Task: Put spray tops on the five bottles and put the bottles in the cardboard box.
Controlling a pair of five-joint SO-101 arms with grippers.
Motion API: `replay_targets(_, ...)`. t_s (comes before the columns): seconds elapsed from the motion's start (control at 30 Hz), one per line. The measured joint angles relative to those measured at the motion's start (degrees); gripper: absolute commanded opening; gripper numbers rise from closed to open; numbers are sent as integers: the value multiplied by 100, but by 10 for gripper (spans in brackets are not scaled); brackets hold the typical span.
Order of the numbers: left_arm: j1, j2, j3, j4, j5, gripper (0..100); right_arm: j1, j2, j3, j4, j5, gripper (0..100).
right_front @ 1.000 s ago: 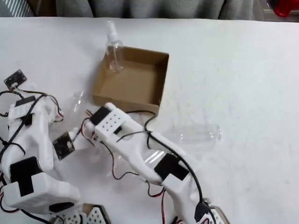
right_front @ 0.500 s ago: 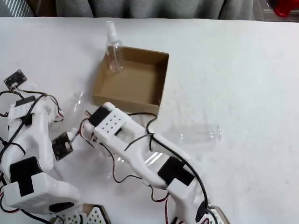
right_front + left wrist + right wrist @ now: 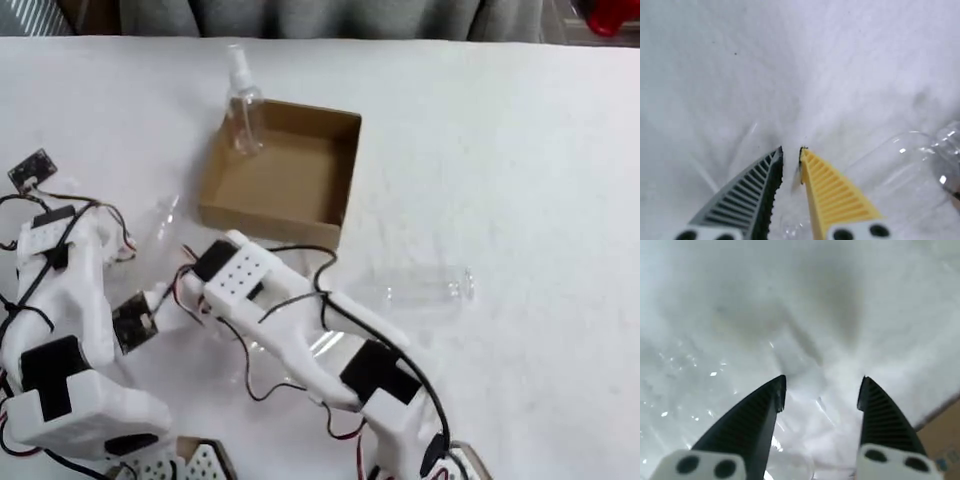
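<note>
We hold the right gripper wide just off the near edge of the cardboard box, the left gripper pinched narrow farther left; a sprayer-topped bottle stands at the box's far-left corner

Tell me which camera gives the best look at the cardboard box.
The high view. It looks down on the whole cardboard box, open-topped, all four walls visible, with a spray-topped bottle standing at its far left corner. The right wrist view catches a brown sliver of the box at the picture's edge.
</note>
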Motion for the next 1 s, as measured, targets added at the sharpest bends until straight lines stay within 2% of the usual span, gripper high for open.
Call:
replay_targets(0.3, 0, 0, 0, 0, 0, 76, -62, 26, 0, 167, -18, 212)
replay_targets(0.4, 0, 0, 0, 0, 0, 76, -79, 308, 0, -123, -18, 200)
replay_targets(0.57, 0, 0, 0, 0, 0, 76, -53, 501, -141, -202, -18, 5)
replay_targets(0.63, 0, 0, 0, 0, 0, 76, -53, 510, -220, -193, -18, 34)
replay_targets(0.8, 0, 0, 0, 0, 0, 76, 70, 369, -237, -53, -79, 16)
replay_targets(1.0, 0, 0, 0, 0, 0, 76, 97, -527, -237, 53, -941, 15)
